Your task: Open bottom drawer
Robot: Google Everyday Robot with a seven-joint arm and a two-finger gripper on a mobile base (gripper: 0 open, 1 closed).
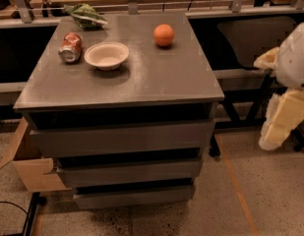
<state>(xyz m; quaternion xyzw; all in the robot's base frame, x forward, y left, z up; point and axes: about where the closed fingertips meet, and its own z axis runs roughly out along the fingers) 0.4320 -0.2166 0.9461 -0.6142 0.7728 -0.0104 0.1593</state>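
Observation:
The grey cabinet [127, 77] has three flat handleless drawer fronts stacked under its top. The bottom drawer [134, 196] is the short wide panel lowest down, just above the floor, with a dark gap over it. The mid drawer front [129, 171] and the tall top drawer front [122, 137] sit above it. My gripper [272, 134], white arm with pale yellow tip, hangs at the right edge of the view. It is to the right of the cabinet higher than the cabinet top, apart from all the drawers, and holds nothing that I can see.
On the cabinet top stand a white bowl [106, 54], a crushed red can [70, 48], an orange [164, 35] and a green bag [85, 14]. A cardboard box [28, 168] sits on the floor left of the cabinet. A dark table frame [250, 77] stands behind my gripper.

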